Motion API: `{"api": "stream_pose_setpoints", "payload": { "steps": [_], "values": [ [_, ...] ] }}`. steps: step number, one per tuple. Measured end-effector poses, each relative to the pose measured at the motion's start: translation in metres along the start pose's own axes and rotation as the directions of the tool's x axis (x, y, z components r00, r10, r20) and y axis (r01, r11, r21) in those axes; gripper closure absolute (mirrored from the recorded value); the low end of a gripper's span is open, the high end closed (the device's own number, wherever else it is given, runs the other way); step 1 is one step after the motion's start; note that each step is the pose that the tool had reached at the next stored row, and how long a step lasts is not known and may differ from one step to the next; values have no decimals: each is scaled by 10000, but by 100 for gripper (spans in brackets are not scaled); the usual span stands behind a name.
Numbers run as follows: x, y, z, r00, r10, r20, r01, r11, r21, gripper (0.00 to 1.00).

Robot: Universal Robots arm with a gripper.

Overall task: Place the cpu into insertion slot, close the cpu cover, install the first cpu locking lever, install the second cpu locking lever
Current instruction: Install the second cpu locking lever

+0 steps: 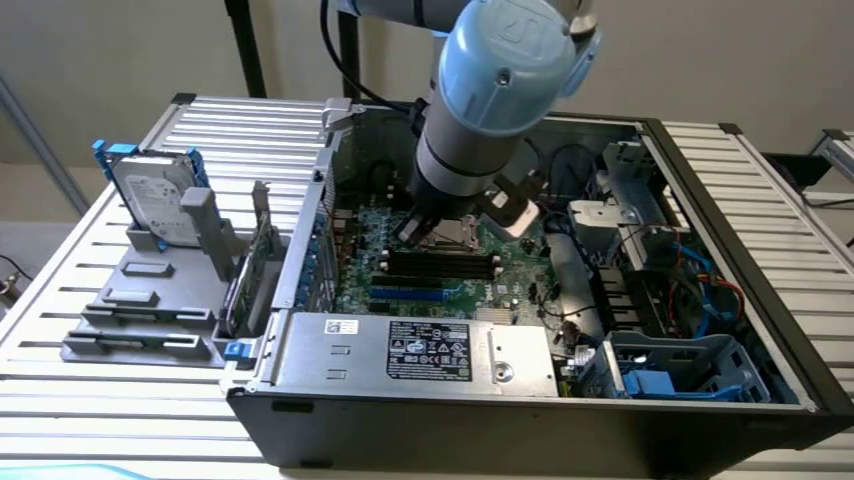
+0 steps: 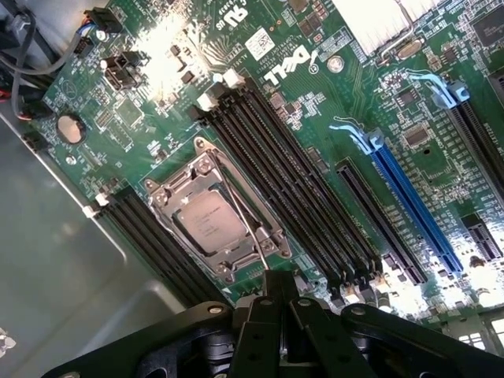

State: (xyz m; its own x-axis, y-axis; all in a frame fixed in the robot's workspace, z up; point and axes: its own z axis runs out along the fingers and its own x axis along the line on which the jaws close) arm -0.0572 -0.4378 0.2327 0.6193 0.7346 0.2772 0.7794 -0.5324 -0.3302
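cpu (image 2: 206, 223) seated in insertion slot (image 2: 272, 240) | cpu cover (image 2: 169, 206) down over it | gripper (image 2: 279, 303) clenched, empty, just beside the socket's lever (image 2: 242, 222)

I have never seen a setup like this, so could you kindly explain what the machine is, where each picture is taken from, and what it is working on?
The grey-and-blue tube is a robot arm reaching down into an open desktop computer case. One picture comes from a camera standing off the arm; the other from a camera on its wrist, looking past the black gripper, whose fingers are shut.

Inside lies the green motherboard. The cpu already sits in the insertion slot, and the cpu cover frames it. A thin metal locking lever runs across the socket toward the gripper's tip; whether the gripper touches it I cannot tell. Beside the socket are long black memory slots. Outside the case, a hard drive stands in a grey holder.
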Motion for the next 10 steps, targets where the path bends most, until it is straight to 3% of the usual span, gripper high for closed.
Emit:
{"api": "stream_pose_setpoints", "payload": {
  "steps": [10],
  "values": [
    [-44,-29,99,10000,-19,-26,18,10000,-43,89]
  ]
}}
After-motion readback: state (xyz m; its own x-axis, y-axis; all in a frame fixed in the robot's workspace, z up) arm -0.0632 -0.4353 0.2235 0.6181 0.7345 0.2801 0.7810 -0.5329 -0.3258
